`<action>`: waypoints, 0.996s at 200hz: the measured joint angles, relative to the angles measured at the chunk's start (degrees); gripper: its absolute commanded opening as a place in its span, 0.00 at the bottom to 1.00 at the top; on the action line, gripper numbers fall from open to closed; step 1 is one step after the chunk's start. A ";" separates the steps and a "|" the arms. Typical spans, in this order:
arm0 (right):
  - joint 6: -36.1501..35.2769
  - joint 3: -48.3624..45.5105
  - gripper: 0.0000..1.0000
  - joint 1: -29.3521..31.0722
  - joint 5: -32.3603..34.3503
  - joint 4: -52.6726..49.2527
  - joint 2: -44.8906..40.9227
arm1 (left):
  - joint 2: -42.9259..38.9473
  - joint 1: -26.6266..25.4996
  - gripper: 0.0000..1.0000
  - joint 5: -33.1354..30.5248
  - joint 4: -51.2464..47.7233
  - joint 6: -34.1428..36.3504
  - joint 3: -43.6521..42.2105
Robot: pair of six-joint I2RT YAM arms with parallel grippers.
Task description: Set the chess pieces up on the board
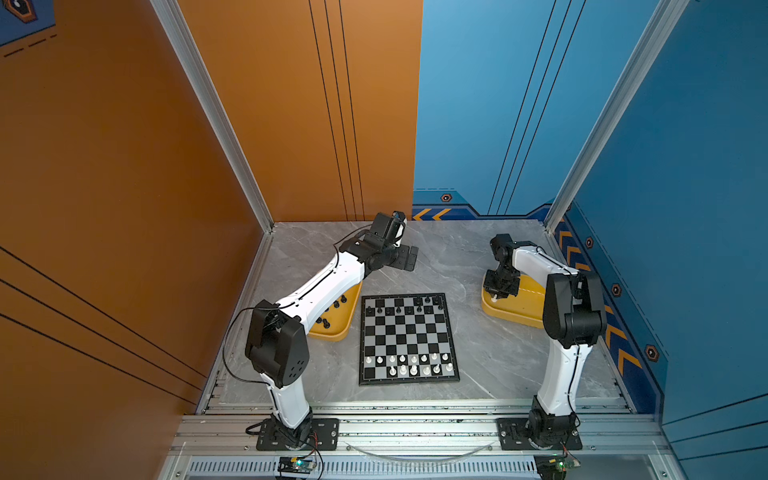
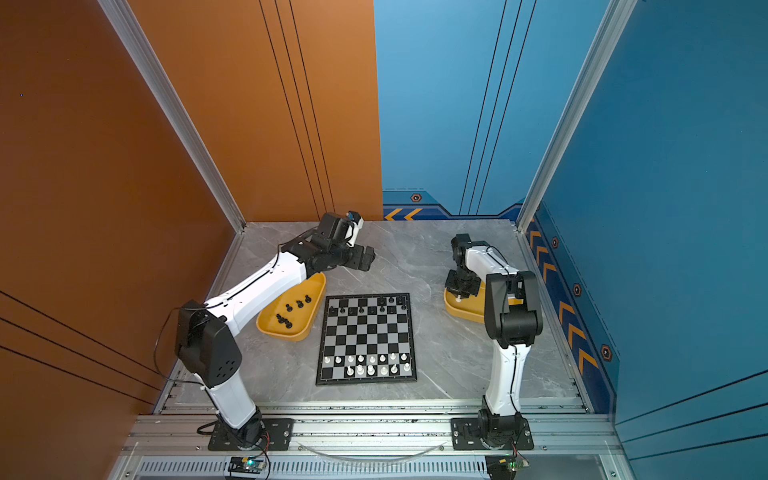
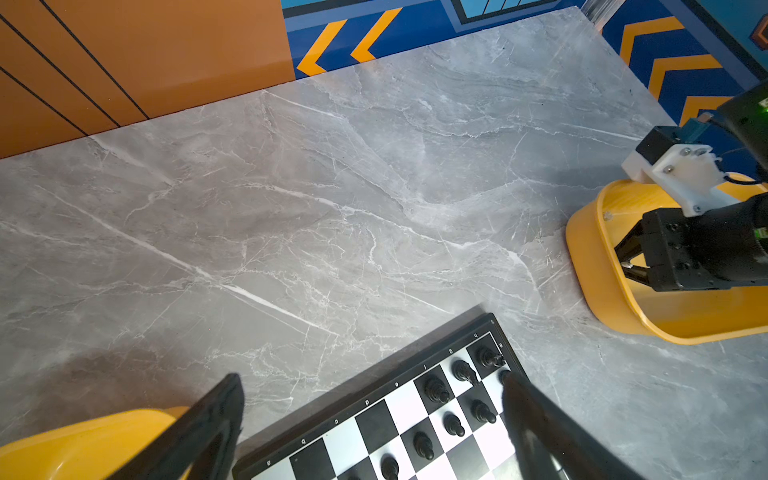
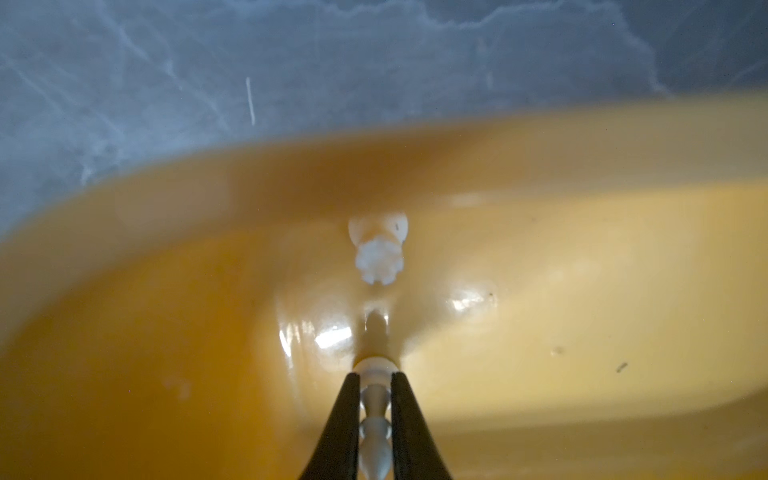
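The board [image 1: 409,328] has white ranks [image 1: 409,363] nearly full, black unfinished; right gripper [image 4: 375,375] pinches probably a bishop [image 4: 376,432] at three o'clock; left gripper [image 1: 411,257] gapes empty.

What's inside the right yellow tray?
A crowned white piece, loose, and a slim white piece pinched by the right gripper. The right arm covers part of the tray in both top views.
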 measured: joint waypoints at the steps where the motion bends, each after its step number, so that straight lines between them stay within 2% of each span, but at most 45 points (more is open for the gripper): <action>1: 0.00 0.00 0.12 0.00 0.02 0.02 0.00 | 0.00 0.00 0.98 0.00 0.00 0.00 0.00; 97: -0.83 0.55 0.08 0.76 0.13 -0.76 -0.44 | -1.73 0.00 0.98 -0.83 -0.13 -0.04 -3.08; 199: -0.98 2.16 0.08 6.84 1.73 -4.76 -7.74 | -16.46 0.00 0.98 -3.56 0.52 -2.40 -17.77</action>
